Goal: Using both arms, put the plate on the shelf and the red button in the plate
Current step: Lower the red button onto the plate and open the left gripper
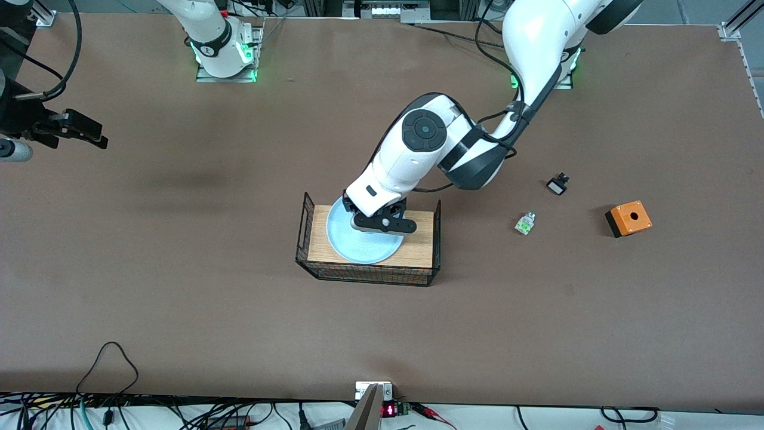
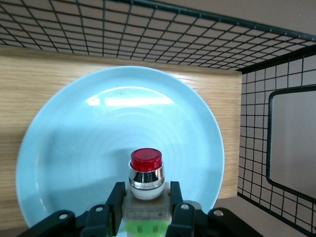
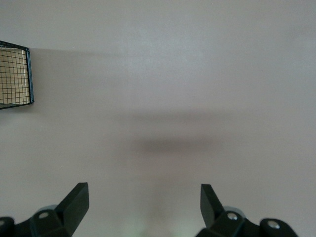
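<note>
One plate lay in one wire basket; the left gripper clamped one red button above it, while the right gripper waited, fingers wide.

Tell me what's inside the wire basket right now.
The wire basket has a wooden floor with the plate lying on it. The left gripper holds the red button over the plate, hiding part of the plate from the front camera.
</note>
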### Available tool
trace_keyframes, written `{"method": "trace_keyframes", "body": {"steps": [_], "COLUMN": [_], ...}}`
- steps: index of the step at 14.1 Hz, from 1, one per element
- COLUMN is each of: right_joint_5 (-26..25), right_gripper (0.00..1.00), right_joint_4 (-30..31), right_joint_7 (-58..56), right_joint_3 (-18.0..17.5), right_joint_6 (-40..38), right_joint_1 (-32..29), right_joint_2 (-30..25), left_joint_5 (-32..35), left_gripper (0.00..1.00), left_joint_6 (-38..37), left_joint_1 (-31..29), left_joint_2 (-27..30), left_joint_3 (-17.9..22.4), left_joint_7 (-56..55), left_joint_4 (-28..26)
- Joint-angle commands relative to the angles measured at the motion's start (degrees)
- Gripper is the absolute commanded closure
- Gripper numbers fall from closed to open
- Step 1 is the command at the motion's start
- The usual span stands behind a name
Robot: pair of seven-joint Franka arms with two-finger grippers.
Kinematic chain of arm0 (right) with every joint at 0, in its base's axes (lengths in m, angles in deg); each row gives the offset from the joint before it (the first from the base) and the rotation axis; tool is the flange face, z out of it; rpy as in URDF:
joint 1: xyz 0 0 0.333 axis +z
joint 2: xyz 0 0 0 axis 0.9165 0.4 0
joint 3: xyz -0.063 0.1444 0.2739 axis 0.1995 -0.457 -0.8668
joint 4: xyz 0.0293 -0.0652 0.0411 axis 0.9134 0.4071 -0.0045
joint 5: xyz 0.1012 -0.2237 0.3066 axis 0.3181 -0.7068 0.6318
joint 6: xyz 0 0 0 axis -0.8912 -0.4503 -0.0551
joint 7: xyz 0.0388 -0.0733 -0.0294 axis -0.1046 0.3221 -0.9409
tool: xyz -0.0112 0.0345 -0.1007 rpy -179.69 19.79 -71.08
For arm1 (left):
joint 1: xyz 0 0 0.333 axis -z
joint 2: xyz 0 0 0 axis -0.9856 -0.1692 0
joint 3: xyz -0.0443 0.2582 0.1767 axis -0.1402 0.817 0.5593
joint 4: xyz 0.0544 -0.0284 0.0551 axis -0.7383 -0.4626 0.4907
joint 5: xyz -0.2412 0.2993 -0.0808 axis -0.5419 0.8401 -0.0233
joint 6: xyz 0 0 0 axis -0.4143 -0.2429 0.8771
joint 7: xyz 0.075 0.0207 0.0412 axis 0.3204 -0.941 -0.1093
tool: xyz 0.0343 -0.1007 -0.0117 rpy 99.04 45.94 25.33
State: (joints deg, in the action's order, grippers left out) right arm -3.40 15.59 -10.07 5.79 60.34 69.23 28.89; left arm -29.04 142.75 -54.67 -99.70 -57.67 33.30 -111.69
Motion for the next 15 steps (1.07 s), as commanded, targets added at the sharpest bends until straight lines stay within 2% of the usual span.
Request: {"method": "trace_keyframes", "body": {"steps": [1,2,4,10,15], "right_joint_5": [-0.74,-0.74,-0.74,-0.22,-0.21], "right_gripper": [0.00,0.00,0.00,0.00,0.00], "right_joint_4": [-0.59,-0.59,-0.59,-0.59,-1.38], "right_joint_7": [-0.27,-0.27,-0.27,-0.27,-0.36], "right_joint_3": [-0.27,-0.27,-0.36,-0.36,-0.36], "right_joint_6": [-0.83,-0.83,-0.83,-0.30,-0.83], "right_joint_1": [-0.17,-0.09,-0.09,-0.17,-0.17], "right_joint_2": [-0.30,-0.30,-0.30,-0.13,-0.21], "left_joint_5": [1.77,3.16,5.20,5.29,5.55], "left_gripper": [0.34,0.00,0.00,0.00,0.00], "left_joint_6": [-0.43,-0.61,-1.39,-19.99,-33.10], "left_joint_1": [0.51,0.43,-0.18,-3.61,-10.28], "left_joint_2": [-0.59,-0.42,0.28,9.68,15.84], "left_joint_3": [0.80,0.89,0.81,0.81,0.81], "left_joint_7": [-0.95,-0.86,-1.04,-2.09,3.25], "left_joint_4": [2.03,1.94,2.03,1.94,2.20]}}
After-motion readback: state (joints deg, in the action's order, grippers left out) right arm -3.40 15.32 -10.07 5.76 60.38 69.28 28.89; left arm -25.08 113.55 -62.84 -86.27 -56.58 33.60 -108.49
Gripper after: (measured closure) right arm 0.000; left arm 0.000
